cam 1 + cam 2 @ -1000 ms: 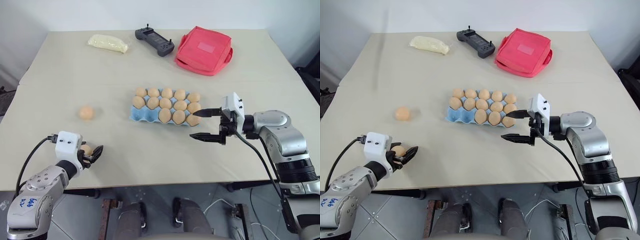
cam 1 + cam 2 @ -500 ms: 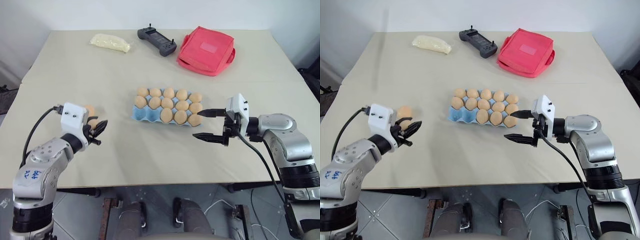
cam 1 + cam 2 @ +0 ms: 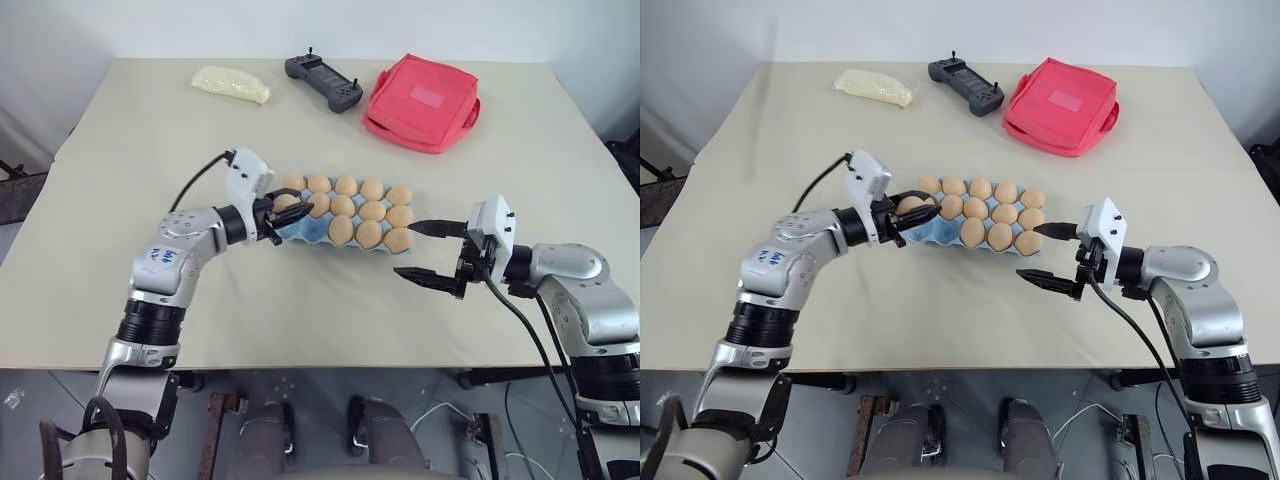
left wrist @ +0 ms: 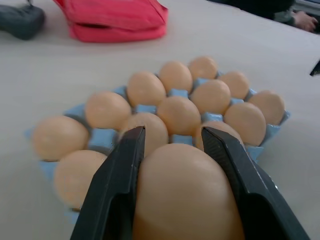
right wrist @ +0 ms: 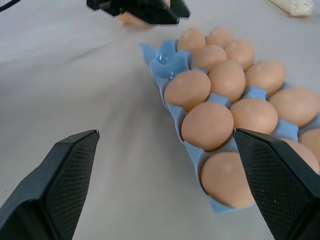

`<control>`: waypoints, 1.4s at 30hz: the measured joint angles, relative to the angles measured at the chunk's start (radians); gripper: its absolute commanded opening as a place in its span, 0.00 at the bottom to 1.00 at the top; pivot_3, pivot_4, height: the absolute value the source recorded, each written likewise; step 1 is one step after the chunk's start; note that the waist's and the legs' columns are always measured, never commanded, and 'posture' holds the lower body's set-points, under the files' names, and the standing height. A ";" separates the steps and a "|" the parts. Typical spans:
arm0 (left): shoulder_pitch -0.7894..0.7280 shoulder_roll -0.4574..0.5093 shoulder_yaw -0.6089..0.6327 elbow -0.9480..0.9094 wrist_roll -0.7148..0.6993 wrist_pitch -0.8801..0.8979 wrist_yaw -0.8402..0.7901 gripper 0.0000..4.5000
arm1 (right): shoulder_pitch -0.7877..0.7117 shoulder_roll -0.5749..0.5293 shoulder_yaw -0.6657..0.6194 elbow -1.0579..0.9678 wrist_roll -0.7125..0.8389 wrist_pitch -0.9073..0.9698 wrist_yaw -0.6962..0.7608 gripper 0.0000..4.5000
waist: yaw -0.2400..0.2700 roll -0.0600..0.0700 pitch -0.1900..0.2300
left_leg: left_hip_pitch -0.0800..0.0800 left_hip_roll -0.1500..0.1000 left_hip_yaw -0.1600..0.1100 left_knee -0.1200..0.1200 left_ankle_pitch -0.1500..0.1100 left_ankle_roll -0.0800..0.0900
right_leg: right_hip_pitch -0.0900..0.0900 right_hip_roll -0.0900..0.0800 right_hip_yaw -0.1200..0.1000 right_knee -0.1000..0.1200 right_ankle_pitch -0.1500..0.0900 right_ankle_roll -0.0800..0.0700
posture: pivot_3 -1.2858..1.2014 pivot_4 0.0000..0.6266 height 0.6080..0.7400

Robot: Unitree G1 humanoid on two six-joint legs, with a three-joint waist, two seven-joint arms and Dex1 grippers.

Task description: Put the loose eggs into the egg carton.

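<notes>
Moved: left gripper [image 3: 283, 212] swung my egg [image 4: 187, 195] from table edge to the egg carton [image 3: 305, 232].
Grip: clamped on egg.
Right gripper [image 3: 432, 250]: wide, carton's 3 o'clock.
Next: I lower gently into the empty cup [image 5: 169, 61].

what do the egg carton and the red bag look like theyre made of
Egg carton: probably thin moulded plastic; the empty light blue cup shows a glossy highlight in the right wrist view. Red bag: soft matte fabric, judging by its rounded, slightly slumped edges and stitched-looking seam.

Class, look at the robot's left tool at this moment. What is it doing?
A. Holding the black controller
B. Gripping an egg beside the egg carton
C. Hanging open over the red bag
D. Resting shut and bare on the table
B: the left tool is shut on an egg, right at the near-left end of the blue egg carton.
</notes>
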 measured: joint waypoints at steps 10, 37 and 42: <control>-0.087 -0.052 -0.021 0.151 0.051 -0.088 -0.057 0.33 | 0.059 0.000 -0.026 -0.064 0.017 0.018 -0.060 1.00 | 0.002 0.000 0.000 | 0.000 0.000 0.000 0.005 -0.002 0.004 | 0.000 -0.001 0.000 0.004 0.000 0.000 | 0.52 0.24 1.00; 0.053 0.112 0.190 -0.073 0.063 0.015 0.010 0.99 | 0.032 -0.001 -0.018 -0.059 0.022 0.019 -0.058 1.00 | -0.024 -0.001 0.000 | 0.000 0.002 -0.001 0.006 -0.002 0.003 | 0.000 -0.002 0.001 0.005 0.000 0.001 | 0.52 0.24 1.00; 0.260 0.220 0.357 -0.262 0.018 0.108 0.032 0.99 | 0.011 0.000 -0.006 -0.040 0.022 0.018 -0.027 1.00 | -0.023 0.000 0.000 | 0.000 0.002 -0.001 0.006 -0.003 0.003 | 0.000 -0.004 0.002 0.004 0.000 0.001 | 0.52 0.24 1.00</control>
